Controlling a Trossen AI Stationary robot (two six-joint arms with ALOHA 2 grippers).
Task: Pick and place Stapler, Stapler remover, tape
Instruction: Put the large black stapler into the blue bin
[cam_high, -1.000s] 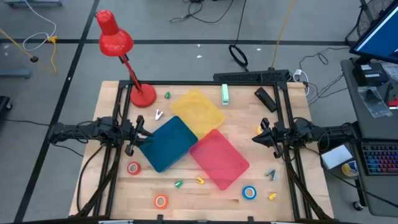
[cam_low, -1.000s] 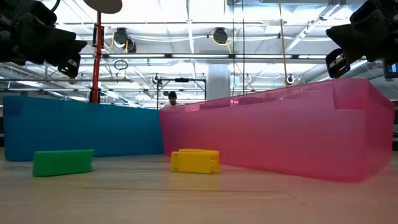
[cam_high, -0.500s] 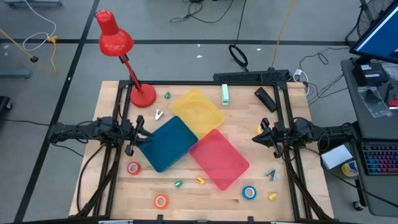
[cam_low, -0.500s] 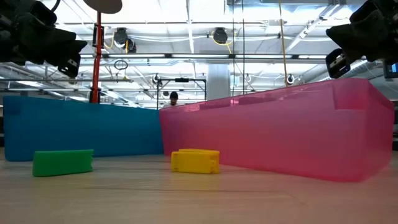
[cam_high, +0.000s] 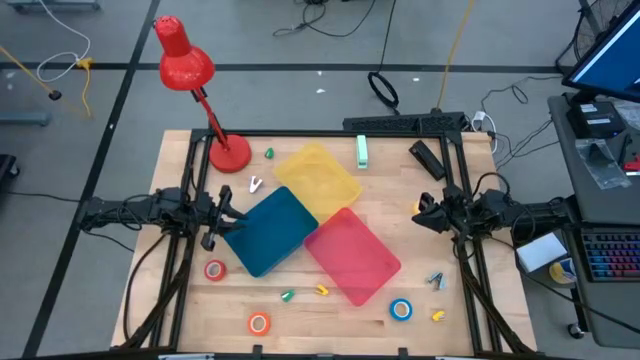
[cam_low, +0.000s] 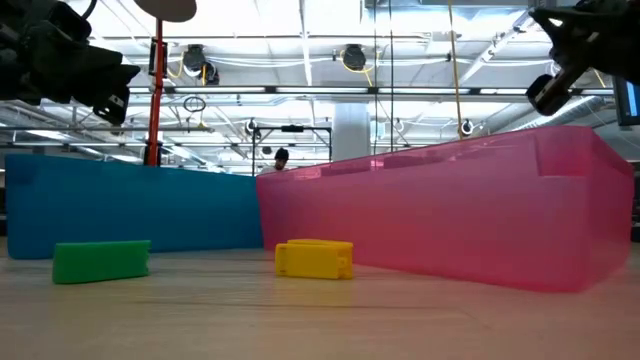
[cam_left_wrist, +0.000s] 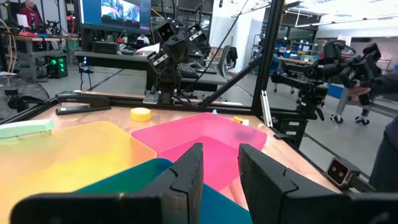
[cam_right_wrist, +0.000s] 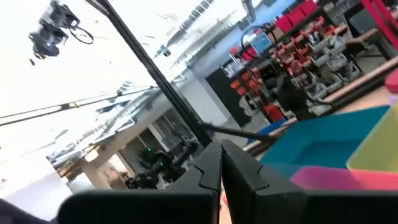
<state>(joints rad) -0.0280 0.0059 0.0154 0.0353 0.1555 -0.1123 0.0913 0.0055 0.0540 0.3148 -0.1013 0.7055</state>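
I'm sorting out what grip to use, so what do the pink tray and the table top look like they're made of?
The pink tray looks like translucent plastic with a smooth, slightly glossy finish: light passes through its walls, and its edges look moulded. The table top looks like pale wood, matte, with faint plank seams and grain; whether it is solid or laminate cannot be told.

The left gripper (cam_left_wrist: 221, 180) holds its two dark fingers (cam_left_wrist: 186, 177) slightly apart above the blue tray (cam_left_wrist: 134, 180). A yellow tray (cam_left_wrist: 68, 149) lies at ten o'clock from it, a pink tray (cam_left_wrist: 205, 140) at twelve. Past the pink tray, at eleven o'clock, sit a yellow tape roll (cam_left_wrist: 141, 114) and a black stapler (cam_left_wrist: 83, 102), with the right arm (cam_left_wrist: 174, 53) behind them.
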